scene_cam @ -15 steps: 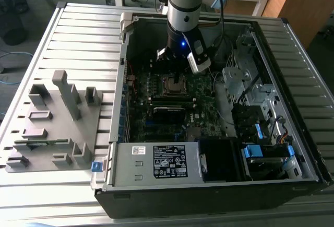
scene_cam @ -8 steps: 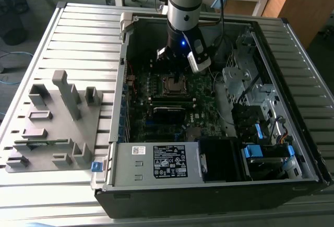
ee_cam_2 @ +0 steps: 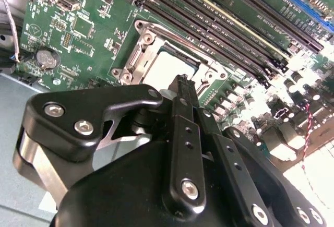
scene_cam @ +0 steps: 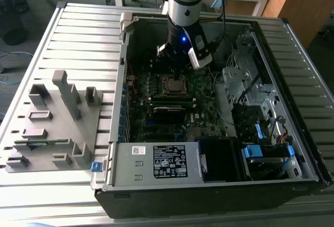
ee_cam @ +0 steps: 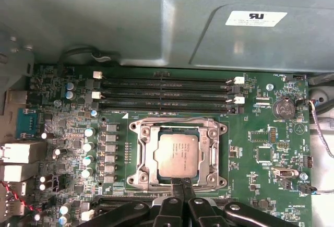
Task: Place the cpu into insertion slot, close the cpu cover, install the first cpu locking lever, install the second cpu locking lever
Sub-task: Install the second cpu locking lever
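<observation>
the claw (ee_cam: 180, 188) has its two fingers pressed together, holding nothing, tips at the near edge of the cpu cover (ee_cam: 147, 156). just past the tips the cpu (ee_cam: 177, 155) lies flat in the insertion slot (ee_cam: 209, 156), the silvery cover down around it. beyond the slot run long black memory slots (ee_cam: 167, 94) on the green circuit board (ee_cam: 261, 133), then the grey case wall (ee_cam: 130, 23).

Slatted table (scene_cam: 78, 34), computer case (scene_cam: 209, 185), grey fixture (scene_cam: 52, 128)
</observation>
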Robot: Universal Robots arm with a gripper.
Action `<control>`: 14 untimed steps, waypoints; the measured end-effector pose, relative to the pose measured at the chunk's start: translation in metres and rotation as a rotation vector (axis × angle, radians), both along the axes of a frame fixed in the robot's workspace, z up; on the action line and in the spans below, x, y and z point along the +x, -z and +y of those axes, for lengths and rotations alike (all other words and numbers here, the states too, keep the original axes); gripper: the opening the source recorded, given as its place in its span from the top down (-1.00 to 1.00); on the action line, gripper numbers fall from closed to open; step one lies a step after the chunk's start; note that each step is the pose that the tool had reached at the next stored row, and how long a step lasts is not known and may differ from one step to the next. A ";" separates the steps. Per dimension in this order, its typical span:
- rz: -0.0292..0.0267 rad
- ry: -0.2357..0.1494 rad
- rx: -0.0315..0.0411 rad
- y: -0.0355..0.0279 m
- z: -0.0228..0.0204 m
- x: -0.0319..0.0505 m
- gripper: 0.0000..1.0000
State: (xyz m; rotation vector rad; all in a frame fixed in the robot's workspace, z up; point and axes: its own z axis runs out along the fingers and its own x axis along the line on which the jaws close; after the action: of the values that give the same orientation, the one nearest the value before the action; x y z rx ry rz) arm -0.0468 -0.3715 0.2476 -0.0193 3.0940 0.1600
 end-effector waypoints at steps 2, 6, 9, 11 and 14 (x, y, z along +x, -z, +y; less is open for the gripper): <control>0.0000 0.000 0.0001 0.0000 0.0000 0.0000 0.79; 0.0002 0.000 -0.0121 -0.0002 0.0000 0.0000 0.79; 0.0001 0.000 -0.0272 -0.0002 -0.0001 0.0000 0.79; 0.0002 0.000 -0.0277 -0.0009 -0.0001 0.0000 0.79; 0.0001 0.000 -0.0275 -0.0063 0.0000 0.0000 0.79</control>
State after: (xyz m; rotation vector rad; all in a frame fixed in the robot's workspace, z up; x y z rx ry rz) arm -0.0468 -0.3715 0.2539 -0.0201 3.0962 0.1175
